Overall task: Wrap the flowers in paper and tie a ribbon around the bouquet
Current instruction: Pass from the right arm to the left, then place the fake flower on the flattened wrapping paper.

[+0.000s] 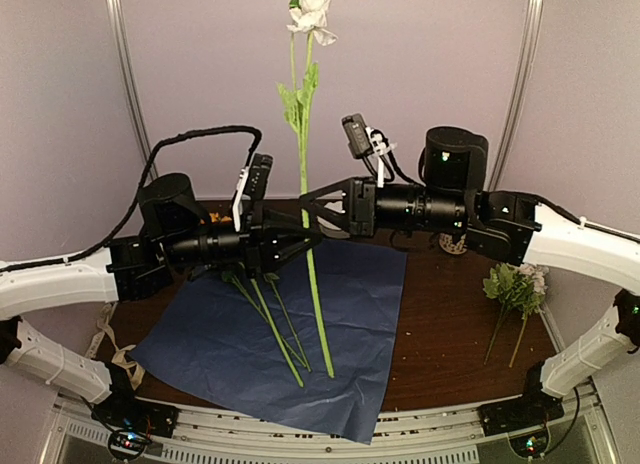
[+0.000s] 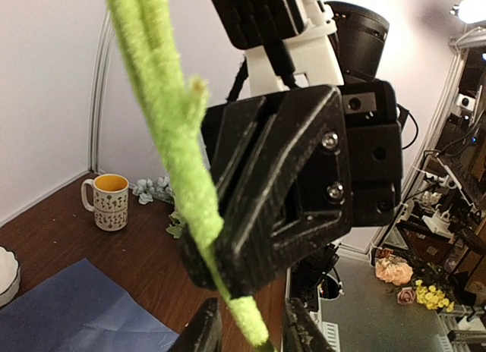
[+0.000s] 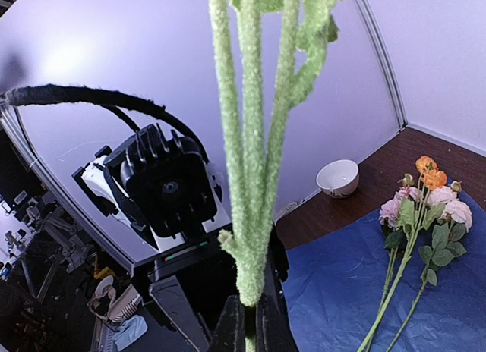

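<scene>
the right gripper [image 1: 304,210] is clenched on the green stem of a white flower [image 1: 300,154], which stands nearly upright above the middle of the table [image 1: 450,334], its bloom high at the far side and its lower end hanging over the paper [image 1: 350,314]. in the right wrist view its fingers [image 3: 228,331] pinch the fuzzy stem tight. the left gripper [image 1: 308,244] sits just below it on the same stem; in the left wrist view its fingers [image 2: 205,331] stand either side of the stem's end with a slim gap on each side, released and not gripping. the dark-blue paper lies flat towards the near edge, one corner reaching over that edge. the flowers [image 1: 272,324] lie on the paper's left half, stems pointing to the near edge, blooms hidden under the left arm. a second bunch [image 1: 515,289] lies by the right edge. the ribbon [image 1: 108,346] trails at the left edge near the near-left corner. a mug [image 2: 108,202] and a white bowl [image 3: 338,176] stand on the bare table.
</scene>
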Motion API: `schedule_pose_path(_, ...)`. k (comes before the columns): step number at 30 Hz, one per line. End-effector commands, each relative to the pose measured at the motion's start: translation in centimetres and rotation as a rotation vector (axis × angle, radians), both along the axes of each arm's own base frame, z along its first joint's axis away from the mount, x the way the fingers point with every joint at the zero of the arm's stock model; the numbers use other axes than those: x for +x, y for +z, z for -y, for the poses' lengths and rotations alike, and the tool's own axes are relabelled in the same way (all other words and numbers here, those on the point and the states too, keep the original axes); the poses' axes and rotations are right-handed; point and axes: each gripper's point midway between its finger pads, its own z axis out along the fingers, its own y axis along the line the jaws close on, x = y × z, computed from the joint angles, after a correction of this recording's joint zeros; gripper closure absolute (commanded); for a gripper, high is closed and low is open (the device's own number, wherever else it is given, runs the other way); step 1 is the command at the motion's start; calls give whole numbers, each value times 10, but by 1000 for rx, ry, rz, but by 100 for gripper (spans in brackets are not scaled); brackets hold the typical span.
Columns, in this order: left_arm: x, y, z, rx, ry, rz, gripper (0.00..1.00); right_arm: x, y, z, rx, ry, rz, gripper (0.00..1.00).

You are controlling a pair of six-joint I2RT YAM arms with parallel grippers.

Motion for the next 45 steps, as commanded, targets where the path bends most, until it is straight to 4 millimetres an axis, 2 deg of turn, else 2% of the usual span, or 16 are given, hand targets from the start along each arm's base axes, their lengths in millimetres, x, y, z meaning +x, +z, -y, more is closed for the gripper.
schedule_pose_path(1,-9,16,-3,-67,-34,43,80,-10,27,-2,63,40,49,100)
schedule_pose_path(3,-5,14,-4,-63,-9,34,100,-11,27,-3,61,46,50,100)
schedule_pose_path(9,0,13,-9,-86,31,-14,100,-4,17,2,1,1,68,98)
schedule_pose_path(10,3,11,-10,-88,49,-34,100,-1,16,5,-13,-25,72,85)
schedule_pose_path(12,13,6,-14,-92,103,-100,100,12,12,16,-51,-118,84,54)
schedule_pose_path(13,21,1,-16,-91,139,-145,100,19,11,22,-69,-168,90,44)
schedule_pose_path(15,43,-16,-24,-88,213,-274,100,32,4,35,-107,-254,89,34)
schedule_pose_path(17,72,-47,-34,-62,290,-471,100,42,-3,45,-137,-310,76,32)
schedule_pose_path(20,107,-111,-56,-4,410,-759,100,51,-17,53,-184,-351,52,31)
schedule_pose_path(21,113,-137,-66,12,449,-831,100,53,-21,55,-202,-364,47,31)
schedule_pose_path(22,117,-155,-74,14,483,-880,100,55,-25,57,-217,-375,42,31)
schedule_pose_path(27,125,-212,-116,-12,643,-1005,100,61,-44,64,-287,-411,18,31)
schedule_pose_path(30,122,-236,-136,-18,736,-1045,100,62,-52,66,-302,-416,11,31)
schedule_pose_path(37,115,-263,-149,-32,795,-1111,100,66,-59,66,-322,-421,1,31)
schedule_pose_path(42,120,-270,-149,-1,816,-1109,100,72,-61,76,-348,-460,3,31)
schedule_pose_path(45,124,-278,-147,30,815,-1122,100,81,-70,93,-390,-536,-26,31)
